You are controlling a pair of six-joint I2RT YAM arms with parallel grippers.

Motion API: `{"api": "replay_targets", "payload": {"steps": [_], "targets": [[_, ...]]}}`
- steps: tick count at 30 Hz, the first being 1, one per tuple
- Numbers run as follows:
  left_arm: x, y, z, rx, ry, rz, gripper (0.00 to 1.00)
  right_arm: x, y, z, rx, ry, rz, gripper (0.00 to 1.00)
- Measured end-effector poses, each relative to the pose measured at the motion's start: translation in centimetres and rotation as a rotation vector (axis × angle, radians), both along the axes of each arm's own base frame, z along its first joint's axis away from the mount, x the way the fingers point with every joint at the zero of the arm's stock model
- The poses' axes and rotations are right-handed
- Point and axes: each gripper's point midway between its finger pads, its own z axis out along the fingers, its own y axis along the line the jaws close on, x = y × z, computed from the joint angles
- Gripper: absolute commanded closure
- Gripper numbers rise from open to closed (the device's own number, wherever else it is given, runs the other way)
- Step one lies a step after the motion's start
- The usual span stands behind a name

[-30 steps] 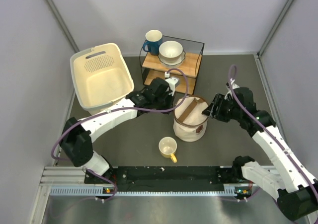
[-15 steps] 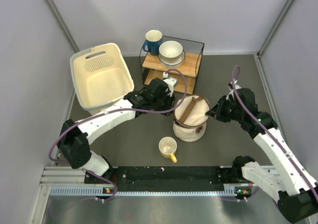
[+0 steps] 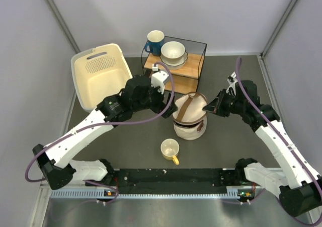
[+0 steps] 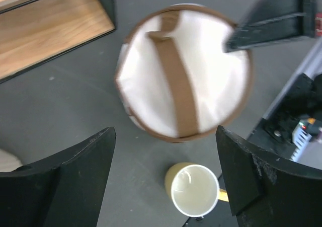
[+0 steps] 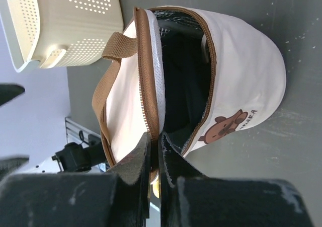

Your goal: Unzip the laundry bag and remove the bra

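The cream laundry bag (image 3: 190,122) with brown strap stands mid-table. From above in the left wrist view its round lid (image 4: 183,71) shows. My right gripper (image 3: 207,107) is shut on the lid's brown zip rim at the bag's right side, seen in the right wrist view (image 5: 157,139). The lid is lifted a little off the bag body (image 5: 241,61), and the gap shows a dark inside with silvery lining. The bra cannot be made out in that dark. My left gripper (image 3: 165,106) hovers open above the bag's left side, its jaws wide and empty (image 4: 165,136).
A yellow mug (image 3: 170,149) stands just in front of the bag, also seen below my left jaws (image 4: 196,189). A cream perforated basket (image 3: 100,83) sits at the back left. A wire-framed wooden shelf (image 3: 176,68) behind holds a white bowl (image 3: 172,52) and a blue mug (image 3: 153,41).
My left gripper opened and rose away from the bag toward the back left. My right gripper shut on the lid's rim and lifted it; the bag shifted slightly left.
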Motion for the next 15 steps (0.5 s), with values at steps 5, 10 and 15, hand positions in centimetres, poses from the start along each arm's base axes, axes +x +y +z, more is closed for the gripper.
{"api": "replay_targets", "payload": {"steps": [5,10,15], "targets": [[-3.8,-3.5,0.6,0.004,-0.037,-0.16,0.13,0.3,0.6,-0.1,0.035,0.033,-0.004,1.0],[-6.8,-7.0,-1.6,0.098,-0.073,-0.251,0.05,0.5,1.0,0.0,0.073,0.068,-0.026,1.0],[-7.1,-7.7,-3.0,0.208,-0.169,-0.234,0.04,0.6,1.3,0.6,0.099,0.073,-0.034,1.0]]}}
